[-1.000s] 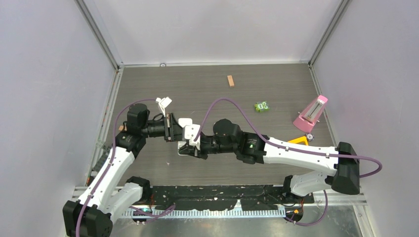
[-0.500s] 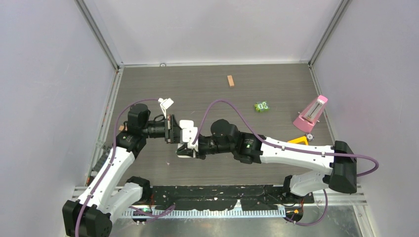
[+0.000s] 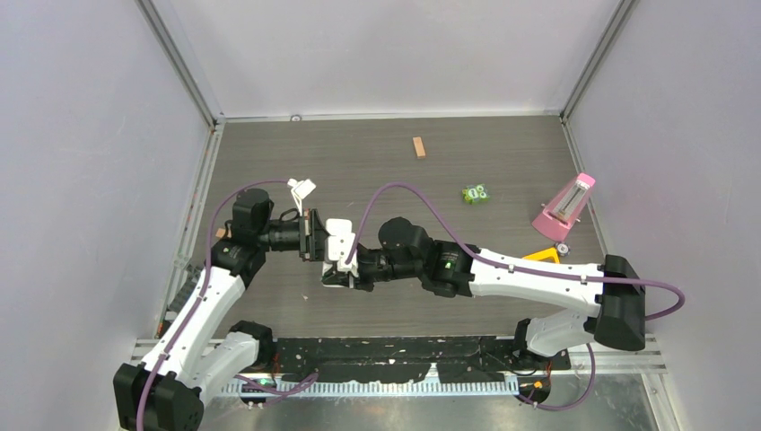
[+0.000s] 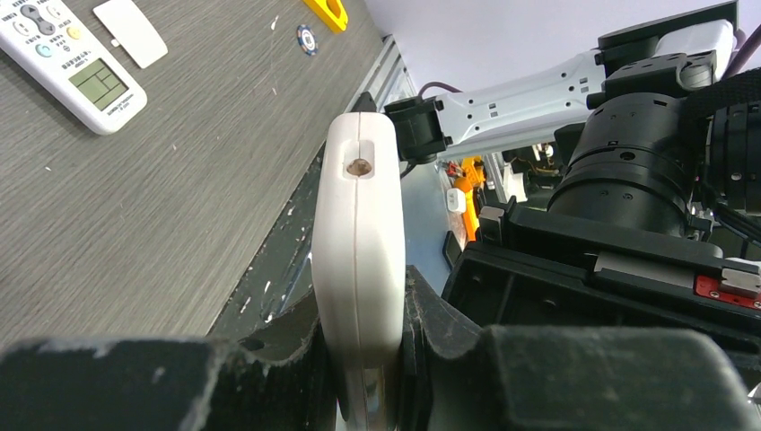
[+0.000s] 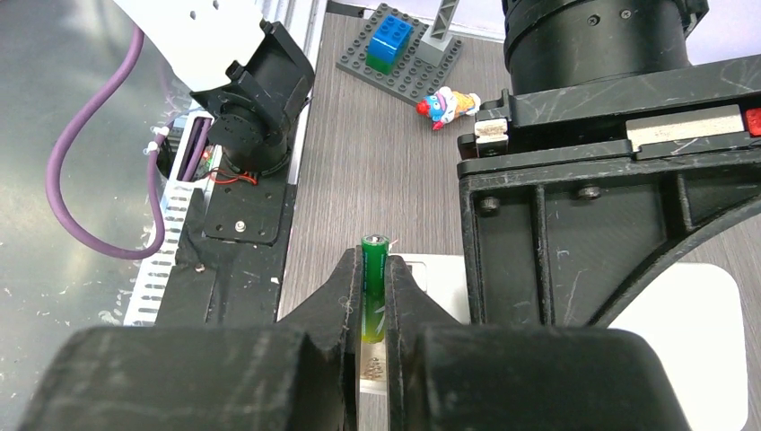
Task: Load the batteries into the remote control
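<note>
while the right tool [image 5: 375, 266] grips a green battery [image 5: 374, 292], its print blurs.

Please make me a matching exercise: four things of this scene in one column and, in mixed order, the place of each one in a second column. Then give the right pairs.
Things:
1. green battery
2. white remote
3. pink metronome
4. tan wooden block

Places:
A. lying near the far edge of the table
B. held by the left gripper
C. standing at the table's right side
D. held by the right gripper

Pairs: 1-D, 2-B, 3-C, 4-A
</note>
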Robot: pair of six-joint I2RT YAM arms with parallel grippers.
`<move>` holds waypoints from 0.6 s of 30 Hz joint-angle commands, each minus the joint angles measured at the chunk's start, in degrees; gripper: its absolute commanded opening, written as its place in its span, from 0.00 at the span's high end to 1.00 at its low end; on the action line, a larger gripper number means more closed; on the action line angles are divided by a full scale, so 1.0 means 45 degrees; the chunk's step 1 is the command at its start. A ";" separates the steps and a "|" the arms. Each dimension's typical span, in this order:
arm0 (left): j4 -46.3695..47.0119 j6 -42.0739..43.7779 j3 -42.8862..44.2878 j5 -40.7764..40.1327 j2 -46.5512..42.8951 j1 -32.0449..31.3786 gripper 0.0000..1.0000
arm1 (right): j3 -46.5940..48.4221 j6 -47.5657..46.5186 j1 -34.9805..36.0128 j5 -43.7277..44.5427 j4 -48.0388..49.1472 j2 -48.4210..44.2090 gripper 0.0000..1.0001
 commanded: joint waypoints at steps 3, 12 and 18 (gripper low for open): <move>0.0133 0.0085 0.0480 0.0217 -0.0021 -0.0060 1.00 | 0.0460 -0.0004 0.0060 0.0045 -0.0169 0.0158 0.90; 0.0092 0.0096 0.0479 0.0190 -0.0017 -0.0061 1.00 | 0.0428 0.0032 0.0058 0.0234 -0.0553 0.0277 0.88; 0.0076 0.0115 0.0479 0.0155 0.0023 -0.0059 1.00 | 0.0379 -0.0232 0.0051 0.0571 -0.0863 0.0302 0.87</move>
